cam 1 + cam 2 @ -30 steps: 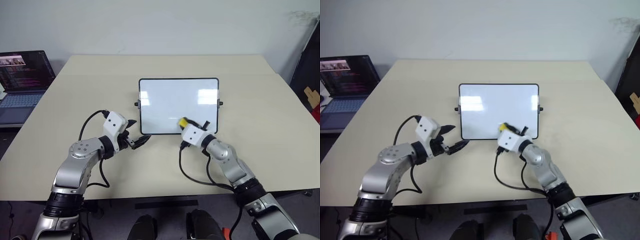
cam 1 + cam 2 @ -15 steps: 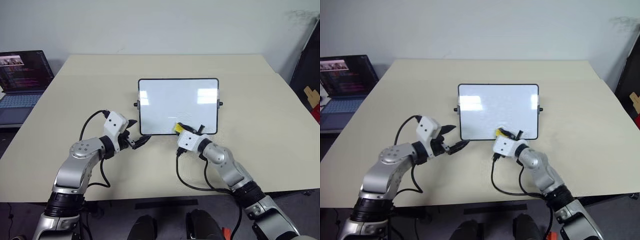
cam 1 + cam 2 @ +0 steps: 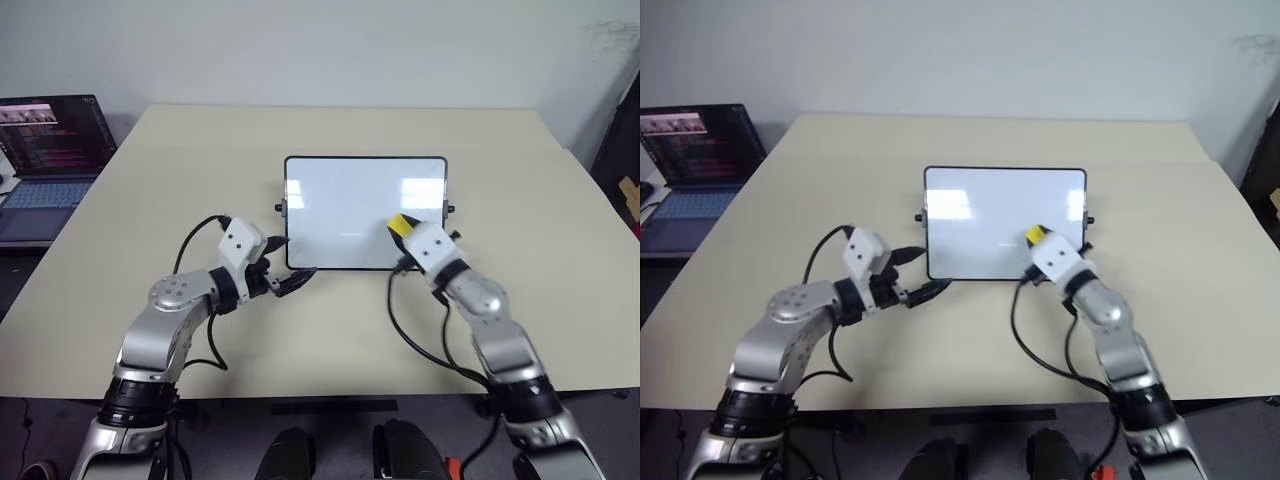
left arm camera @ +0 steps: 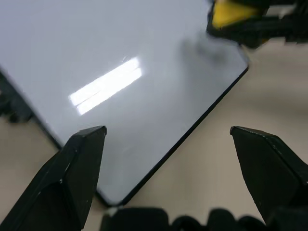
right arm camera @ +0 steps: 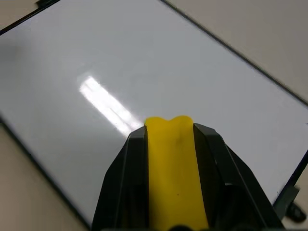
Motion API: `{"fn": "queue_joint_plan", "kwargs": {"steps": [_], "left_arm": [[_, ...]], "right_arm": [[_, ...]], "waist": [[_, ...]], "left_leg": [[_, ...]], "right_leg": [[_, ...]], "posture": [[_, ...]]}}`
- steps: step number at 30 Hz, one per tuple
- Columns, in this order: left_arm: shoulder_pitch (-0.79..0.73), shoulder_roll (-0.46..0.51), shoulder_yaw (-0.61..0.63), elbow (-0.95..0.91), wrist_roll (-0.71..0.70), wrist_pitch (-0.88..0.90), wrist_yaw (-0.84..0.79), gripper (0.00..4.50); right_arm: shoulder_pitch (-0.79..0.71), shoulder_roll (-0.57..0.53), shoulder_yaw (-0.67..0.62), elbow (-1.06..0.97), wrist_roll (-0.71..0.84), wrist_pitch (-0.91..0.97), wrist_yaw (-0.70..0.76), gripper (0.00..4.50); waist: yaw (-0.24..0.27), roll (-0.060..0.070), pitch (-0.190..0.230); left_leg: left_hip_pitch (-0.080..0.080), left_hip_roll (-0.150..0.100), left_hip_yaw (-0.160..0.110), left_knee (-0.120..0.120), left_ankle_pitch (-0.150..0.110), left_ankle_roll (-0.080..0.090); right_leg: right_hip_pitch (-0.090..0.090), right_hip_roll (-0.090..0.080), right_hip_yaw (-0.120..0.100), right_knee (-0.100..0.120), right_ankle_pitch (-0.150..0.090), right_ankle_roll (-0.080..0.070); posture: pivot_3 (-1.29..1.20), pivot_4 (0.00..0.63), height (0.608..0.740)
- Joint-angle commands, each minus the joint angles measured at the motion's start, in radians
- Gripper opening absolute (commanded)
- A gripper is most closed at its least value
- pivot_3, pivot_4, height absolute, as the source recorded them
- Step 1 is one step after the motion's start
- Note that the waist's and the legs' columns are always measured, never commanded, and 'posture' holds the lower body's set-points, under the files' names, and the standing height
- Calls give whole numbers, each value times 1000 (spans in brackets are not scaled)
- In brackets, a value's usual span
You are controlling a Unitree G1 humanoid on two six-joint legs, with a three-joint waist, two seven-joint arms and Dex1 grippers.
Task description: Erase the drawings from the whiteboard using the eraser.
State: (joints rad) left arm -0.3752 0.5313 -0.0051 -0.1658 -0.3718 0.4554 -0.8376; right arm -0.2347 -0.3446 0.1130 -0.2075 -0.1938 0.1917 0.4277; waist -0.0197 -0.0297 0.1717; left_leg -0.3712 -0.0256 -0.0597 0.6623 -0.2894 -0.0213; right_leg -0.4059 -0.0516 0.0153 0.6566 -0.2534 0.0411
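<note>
While the whiteboard (image 3: 365, 212) lies mid-table with a clean white face, right claw (image 5: 171, 144) grips the yellow eraser (image 3: 399, 224) over its right edge; left claw (image 4: 171, 163), jaws apart, empty, sits at its near-left corner.

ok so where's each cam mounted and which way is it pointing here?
Left and right eye views: on the head, looking forward and down at the table; both arms show, left pincer open by the whiteboard, right pincer shut on the eraser, laptop at far left.
Left wrist view: along its own spread fingers at the board's corner.
Right wrist view: along its fingers clamping the eraser over the board.
Shared: every view shows the board and eraser; the board looks clean.
</note>
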Motion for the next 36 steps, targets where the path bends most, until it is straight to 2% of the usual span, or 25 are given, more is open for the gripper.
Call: {"fn": "queue_joint_plan", "kwargs": {"steps": [1, 4, 7, 12, 17, 28, 36], "left_arm": [[-57, 11, -66, -76, -43, 9, -97, 4500], [-94, 15, -161, -75, -17, -19, -180, 4500], [-129, -13, -219, -47, -14, -30, -218, 4500], [-214, -73, -298, 73, 87, -138, -223, 4500], [-281, -180, -322, 176, 116, -190, -207, 4500], [-293, -234, -314, 205, 131, -207, -204, 4500], [-266, -241, -299, 168, 111, -202, -189, 4500]], "right_arm": [[104, -57, -148, -135, 70, 59, 15, 985], [183, -91, -210, -158, 75, 82, -6, 985], [205, -90, -208, -144, 55, 100, -34, 985], [124, 62, -303, -115, 194, 335, -121, 985], [19, 53, -373, -19, 205, 379, -198, 985], [-71, 36, -436, 140, 284, 395, -248, 985], [-105, 52, -462, 194, 337, 351, -282, 3665]], "waist": [[4, 0, 0], [2, 0, 0], [-11, 0, 0], [-13, 1, 0], [-6, 1, 1], [-11, 2, 1], [-11, 2, 1]], "left_leg": [[0, 0, 0, 0, 0, 0], [1, -1, 1, 0, 0, 0], [3, 0, 3, -1, 0, 1], [6, 3, 5, 0, 0, 1], [4, 0, 5, 1, 0, 1], [3, 1, 5, 0, 0, 1], [4, 1, 5, 0, 0, 1]], "right_leg": [[0, -1, 0, 0, 0, 0], [0, -1, 0, 1, -1, 1], [1, 1, 1, 2, -1, 1], [2, 7, 4, 5, 0, 0], [2, 6, 4, 5, 0, 1], [0, 6, 4, 4, -1, 1], [0, 6, 4, 5, -1, 1]], "posture": [[0, 150, 740], [0, 150, 740], [0, 150, 740], [0, 150, 740], [0, 150, 740], [0, 150, 740], [0, 150, 740]]}}
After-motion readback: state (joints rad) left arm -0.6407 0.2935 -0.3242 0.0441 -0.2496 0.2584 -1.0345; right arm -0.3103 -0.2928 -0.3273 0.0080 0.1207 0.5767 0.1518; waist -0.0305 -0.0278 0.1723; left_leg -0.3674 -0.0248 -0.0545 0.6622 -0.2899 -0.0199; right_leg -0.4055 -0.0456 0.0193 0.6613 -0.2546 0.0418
